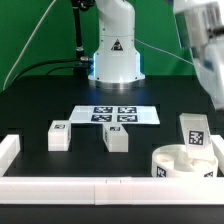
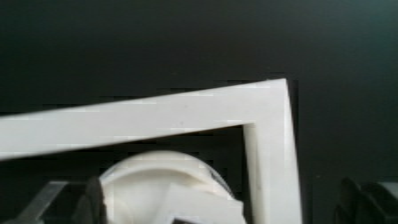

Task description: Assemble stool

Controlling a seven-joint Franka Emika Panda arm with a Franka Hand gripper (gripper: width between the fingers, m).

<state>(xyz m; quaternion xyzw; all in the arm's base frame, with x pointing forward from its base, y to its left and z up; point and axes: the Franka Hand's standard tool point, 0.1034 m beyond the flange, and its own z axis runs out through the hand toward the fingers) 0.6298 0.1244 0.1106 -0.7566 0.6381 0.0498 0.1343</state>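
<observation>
The round white seat (image 1: pixel 185 163) lies at the front of the exterior view's right, by the border bar. One tagged leg (image 1: pixel 194 131) stands upright at the seat's far edge. Two more legs (image 1: pixel 58 135) (image 1: pixel 116 138) lie apart on the black table. My gripper (image 1: pixel 212 88) hangs blurred above the seat and upright leg, well clear of them. In the wrist view its dark fingers (image 2: pixel 64 202) stand wide apart and empty. A blurred white shape (image 2: pixel 164 188), the seat and leg far below, shows between them.
The marker board (image 1: pixel 115 114) lies mid-table in front of the robot base (image 1: pixel 113 62). White border bars (image 1: pixel 60 186) run along the front and sides; their corner shows in the wrist view (image 2: pixel 267 110), beside the seat.
</observation>
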